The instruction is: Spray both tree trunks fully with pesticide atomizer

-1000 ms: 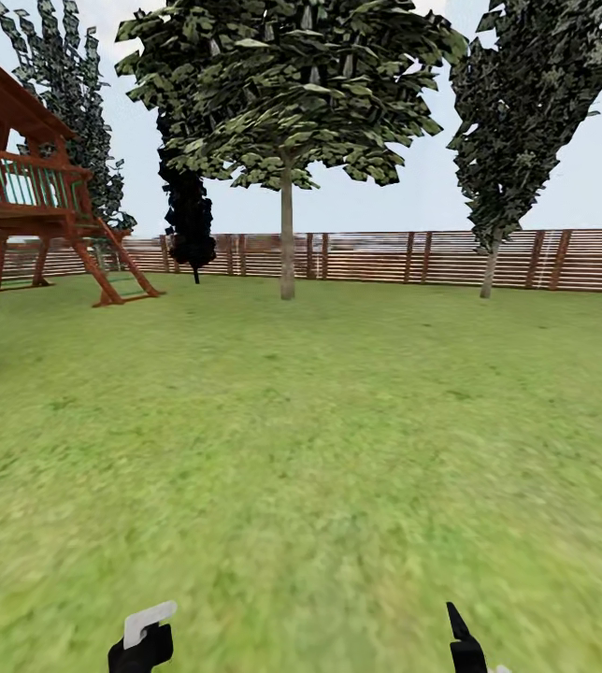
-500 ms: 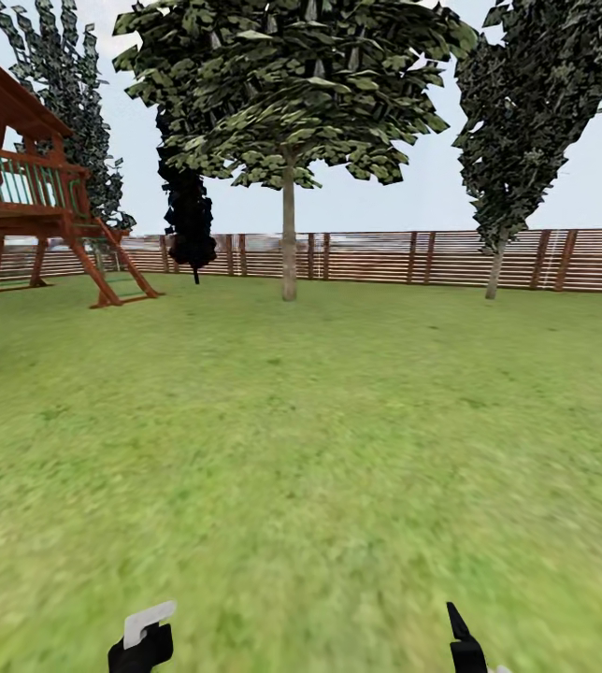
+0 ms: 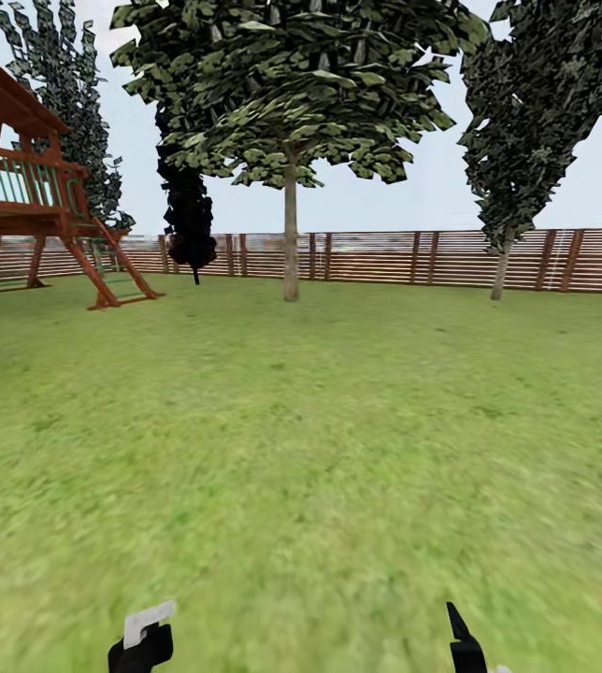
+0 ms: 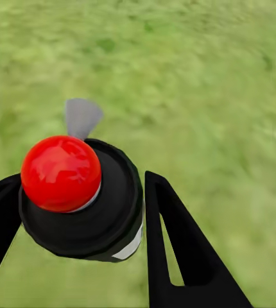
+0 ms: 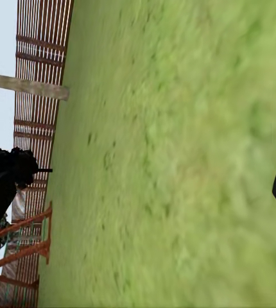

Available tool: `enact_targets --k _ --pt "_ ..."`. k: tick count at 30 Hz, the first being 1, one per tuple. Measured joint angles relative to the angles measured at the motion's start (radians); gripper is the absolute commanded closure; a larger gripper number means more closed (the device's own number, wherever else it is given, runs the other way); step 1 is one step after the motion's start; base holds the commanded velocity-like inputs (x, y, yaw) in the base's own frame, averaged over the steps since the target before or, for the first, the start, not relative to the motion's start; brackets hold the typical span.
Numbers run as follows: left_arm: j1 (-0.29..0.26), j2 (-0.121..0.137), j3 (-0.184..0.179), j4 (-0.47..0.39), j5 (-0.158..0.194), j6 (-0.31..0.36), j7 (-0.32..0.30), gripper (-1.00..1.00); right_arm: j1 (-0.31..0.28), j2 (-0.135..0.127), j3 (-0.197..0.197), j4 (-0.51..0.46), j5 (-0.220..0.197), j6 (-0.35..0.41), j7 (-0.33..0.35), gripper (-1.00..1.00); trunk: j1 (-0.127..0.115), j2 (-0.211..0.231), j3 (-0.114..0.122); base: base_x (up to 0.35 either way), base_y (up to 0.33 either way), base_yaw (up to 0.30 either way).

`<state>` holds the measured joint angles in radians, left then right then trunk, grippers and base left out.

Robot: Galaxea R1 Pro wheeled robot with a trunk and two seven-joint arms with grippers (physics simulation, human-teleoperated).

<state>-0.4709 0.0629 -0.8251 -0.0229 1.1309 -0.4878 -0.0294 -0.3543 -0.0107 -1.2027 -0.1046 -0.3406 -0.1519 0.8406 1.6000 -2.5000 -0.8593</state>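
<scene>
A tree with a broad crown of blocky green leaves [image 3: 292,84] stands mid-lawn ahead, and its straight grey-brown trunk [image 3: 290,234] is far from both arms. That trunk [image 5: 29,86] also crosses the right wrist view in front of the fence. In the left wrist view my left gripper [image 4: 80,224] is shut on the pesticide atomizer [image 4: 80,192], a black bottle with a red round top and a grey nozzle. Low in the head view the left gripper [image 3: 140,650] carries the atomizer's pale nozzle [image 3: 149,620]. My right gripper [image 3: 466,643] is open and holds nothing.
A brown slatted fence [image 3: 385,257] closes the far side of the lawn [image 3: 301,449]. A red wooden play tower [image 3: 30,206] stands at the left. Dark narrow trees rise by the fence, one at the right [image 3: 535,112] and one left of centre [image 3: 187,215].
The whole head view has shifted: the trees and fence sit slightly further right and a dark object at the left edge has slid nearly out. Both grippers look unchanged.
</scene>
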Motion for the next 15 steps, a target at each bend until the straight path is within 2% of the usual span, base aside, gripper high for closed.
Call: enact_targets --k 15 --pt "0.000 0.000 0.000 0.000 0.000 0.000 0.000 1.00 0.000 0.000 -0.001 0.000 0.000 0.000 0.000 -1.00 0.000 0.000 0.000 0.323 0.118 0.000"
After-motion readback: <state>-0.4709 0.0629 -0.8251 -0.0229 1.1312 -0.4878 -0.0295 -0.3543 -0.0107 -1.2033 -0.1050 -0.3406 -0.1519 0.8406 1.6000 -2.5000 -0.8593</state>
